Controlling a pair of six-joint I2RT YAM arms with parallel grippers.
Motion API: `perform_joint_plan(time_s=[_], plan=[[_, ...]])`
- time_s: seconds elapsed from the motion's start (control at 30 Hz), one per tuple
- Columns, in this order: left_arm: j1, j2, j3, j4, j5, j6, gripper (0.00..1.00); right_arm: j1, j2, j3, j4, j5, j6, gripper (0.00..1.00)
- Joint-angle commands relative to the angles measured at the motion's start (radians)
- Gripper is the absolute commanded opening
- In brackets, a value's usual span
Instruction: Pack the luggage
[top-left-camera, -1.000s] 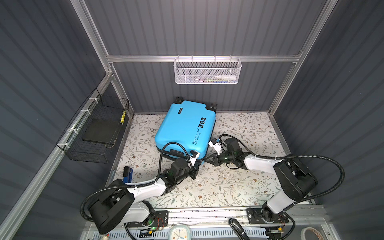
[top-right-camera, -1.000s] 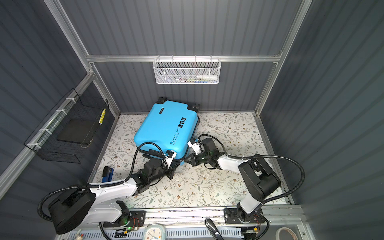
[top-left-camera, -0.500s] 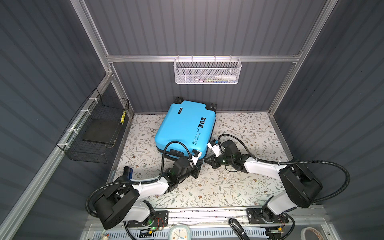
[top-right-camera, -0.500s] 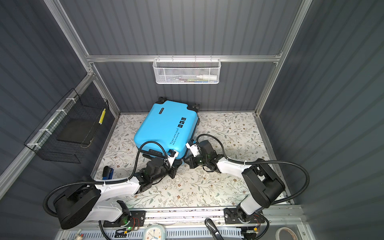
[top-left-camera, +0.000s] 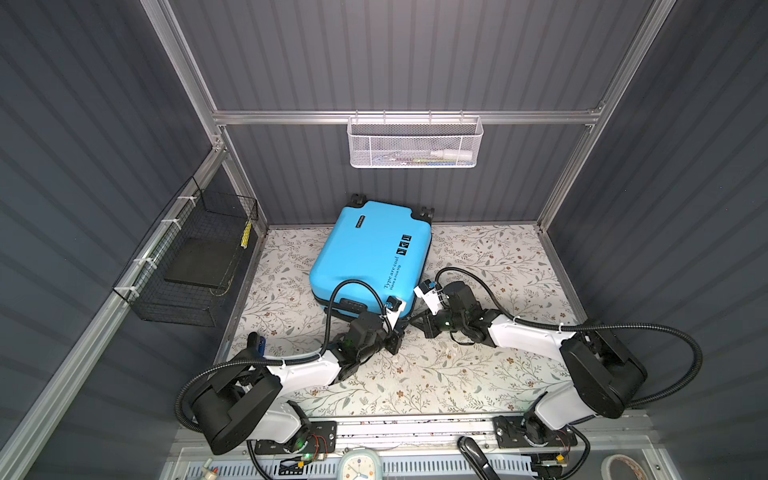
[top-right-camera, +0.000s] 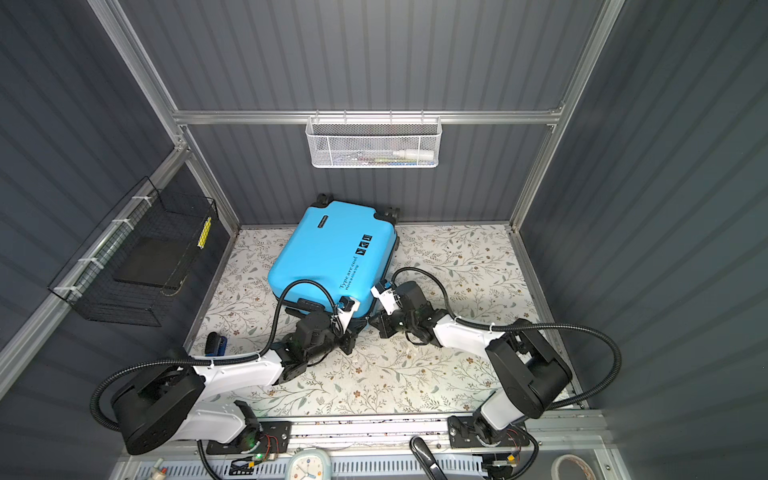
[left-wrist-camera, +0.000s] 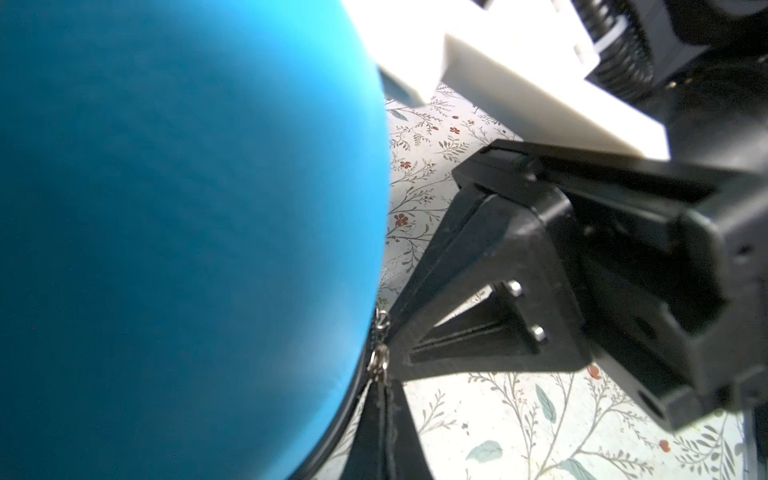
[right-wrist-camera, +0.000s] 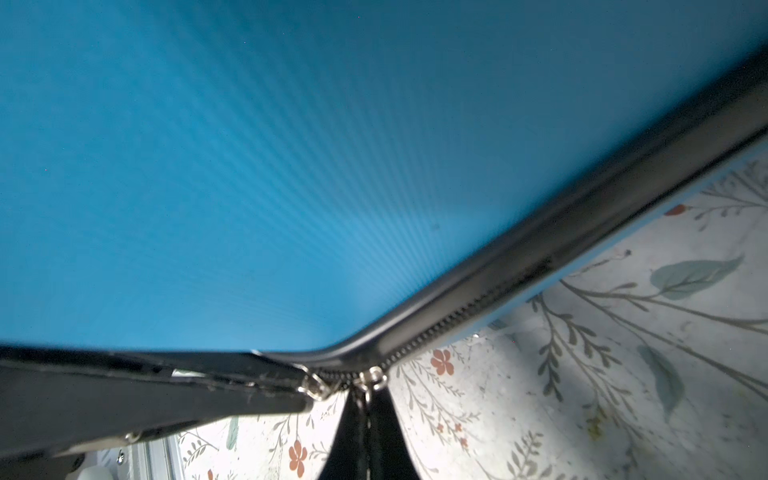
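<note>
The luggage (top-left-camera: 365, 257) (top-right-camera: 328, 253), a bright blue hard-shell suitcase with black text, lies closed and flat on the floral mat. Both grippers meet at its near right corner. In the left wrist view my left gripper (left-wrist-camera: 381, 388) is shut on a silver zip pull (left-wrist-camera: 379, 361); it also shows in both top views (top-left-camera: 398, 337) (top-right-camera: 352, 336). My right gripper (right-wrist-camera: 368, 399) is shut on the other zip pull (right-wrist-camera: 372, 379) beside the black zip track (right-wrist-camera: 457, 316), and the left gripper's fingers (right-wrist-camera: 249, 390) come in next to it. From above the right gripper (top-left-camera: 417, 322) (top-right-camera: 375, 321) touches the corner.
A white mesh basket (top-left-camera: 413, 143) hangs on the back wall and a black wire basket (top-left-camera: 195, 257) on the left wall. A small blue and black object (top-left-camera: 258, 344) sits at the mat's left edge. A clock (top-left-camera: 359, 465) and a tape roll (top-left-camera: 619, 467) lie beyond the front rail.
The right arm's elbow has swung a little towards the front right. The left gripper has edged slightly right. Both grippers stay shut at the suitcase's near corner.
</note>
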Motion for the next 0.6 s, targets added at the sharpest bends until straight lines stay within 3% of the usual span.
perform_joint_plan(time_s=[0.0, 0.17, 0.23, 0.4, 0.57], plan=[[-0.038, 0.043, 0.085, 0.083, 0.136, -0.041, 0.00, 0.050, 0.044, -0.026, -0.114, -0.066, -0.034, 0.00], [-0.040, 0.054, 0.066, 0.099, 0.111, -0.053, 0.00, 0.055, 0.012, -0.040, -0.121, -0.074, -0.045, 0.00], [-0.040, 0.057, 0.071, 0.086, 0.107, -0.054, 0.00, 0.051, 0.004, -0.042, -0.135, -0.009, -0.029, 0.00], [-0.040, 0.067, 0.090, 0.047, 0.083, -0.060, 0.01, -0.022, 0.037, -0.045, -0.111, -0.022, 0.022, 0.02], [-0.040, 0.075, 0.101, 0.042, 0.087, -0.066, 0.03, -0.087, -0.016, -0.063, -0.150, 0.003, 0.055, 0.30]])
